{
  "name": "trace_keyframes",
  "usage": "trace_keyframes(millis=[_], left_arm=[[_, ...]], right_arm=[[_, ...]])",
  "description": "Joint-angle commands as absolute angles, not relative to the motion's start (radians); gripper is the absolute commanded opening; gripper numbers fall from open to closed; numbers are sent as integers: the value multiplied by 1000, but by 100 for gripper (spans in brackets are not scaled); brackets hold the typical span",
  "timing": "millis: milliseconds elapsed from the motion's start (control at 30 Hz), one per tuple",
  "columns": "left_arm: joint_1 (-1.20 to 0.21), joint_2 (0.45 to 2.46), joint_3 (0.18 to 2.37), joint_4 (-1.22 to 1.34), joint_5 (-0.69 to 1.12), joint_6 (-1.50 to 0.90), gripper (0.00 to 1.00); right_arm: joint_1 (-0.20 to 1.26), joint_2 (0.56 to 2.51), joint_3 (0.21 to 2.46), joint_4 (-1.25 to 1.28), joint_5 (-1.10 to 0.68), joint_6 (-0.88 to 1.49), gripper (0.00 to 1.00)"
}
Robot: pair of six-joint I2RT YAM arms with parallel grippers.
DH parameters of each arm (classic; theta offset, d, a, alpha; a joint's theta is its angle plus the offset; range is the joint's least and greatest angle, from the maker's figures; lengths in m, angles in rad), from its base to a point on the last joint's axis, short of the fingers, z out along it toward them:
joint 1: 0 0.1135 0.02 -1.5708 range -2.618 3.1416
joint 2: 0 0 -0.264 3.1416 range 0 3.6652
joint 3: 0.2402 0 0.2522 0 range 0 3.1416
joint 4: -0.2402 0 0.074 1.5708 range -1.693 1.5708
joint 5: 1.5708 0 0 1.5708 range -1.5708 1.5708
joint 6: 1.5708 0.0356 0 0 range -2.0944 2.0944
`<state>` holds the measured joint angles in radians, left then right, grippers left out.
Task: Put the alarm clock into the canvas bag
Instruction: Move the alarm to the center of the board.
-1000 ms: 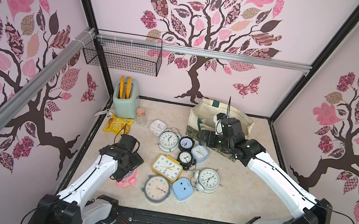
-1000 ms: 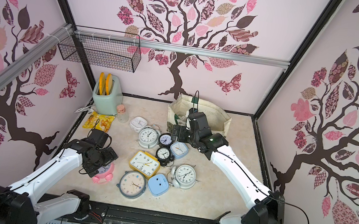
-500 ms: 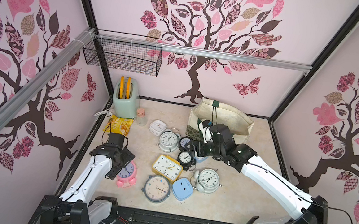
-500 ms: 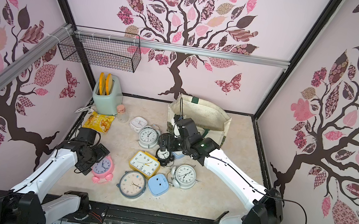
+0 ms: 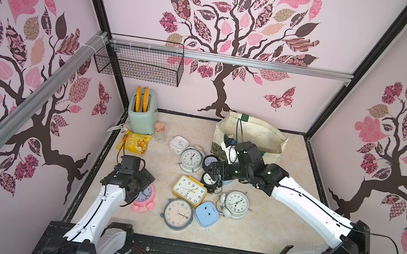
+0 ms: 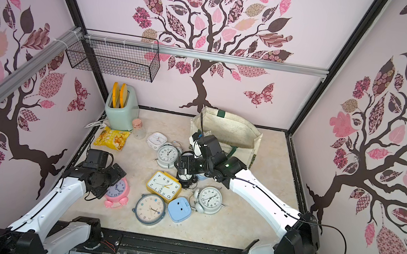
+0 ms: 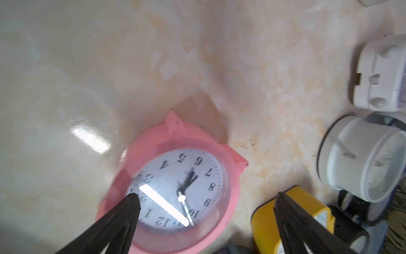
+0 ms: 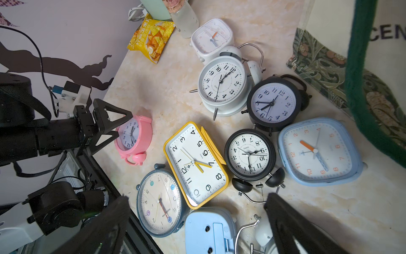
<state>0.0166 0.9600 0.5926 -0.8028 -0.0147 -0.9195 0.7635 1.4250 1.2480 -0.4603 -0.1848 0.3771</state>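
Pincers first: your left pincer [image 7: 206, 196] is spread fully wide and holds nothing. One fingertip is over the face of the pink clock [image 7: 182, 189]; the other is out past its rim, above the yellow clock [image 7: 263, 224]. Your right pincer [image 8: 196, 199] is just as wide and just as empty. It hangs over the cluster of clocks mid-table, close to a small black clock [image 5: 207, 180].

The pink clock lies at the left side of the table [image 5: 250, 226], face up as far as I can tell. It is well apart from the canvas bag [image 5: 255, 131], which slumps against the back wall with its mouth gaping.

Expect the clock to be light, hollow plastic – stiff enough to squeeze. Its domed glossy cover looks slippery and easy to scuff, so don't press on the face. Take it across the round body, one finger on each side of the rim and clear of the little bells at its end.

The bag is soft and may fold – lower the clock through the open mouth, clear of the green strap.
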Motion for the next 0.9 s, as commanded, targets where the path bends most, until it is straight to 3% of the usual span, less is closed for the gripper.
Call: trace_keyframes(millis=[0,600,867], left_arm=[[23,952,681,-969,-165,-927,98],[18,916,425,-641,117,-946,98],[-225,940,406,-463,100,-1059,98]], right_arm=[[764,1454,1242,-439,-215,376,100],[764,1452,1243,-440,-266,369,100],[762,1471,1268,-469,-215,341,100]])
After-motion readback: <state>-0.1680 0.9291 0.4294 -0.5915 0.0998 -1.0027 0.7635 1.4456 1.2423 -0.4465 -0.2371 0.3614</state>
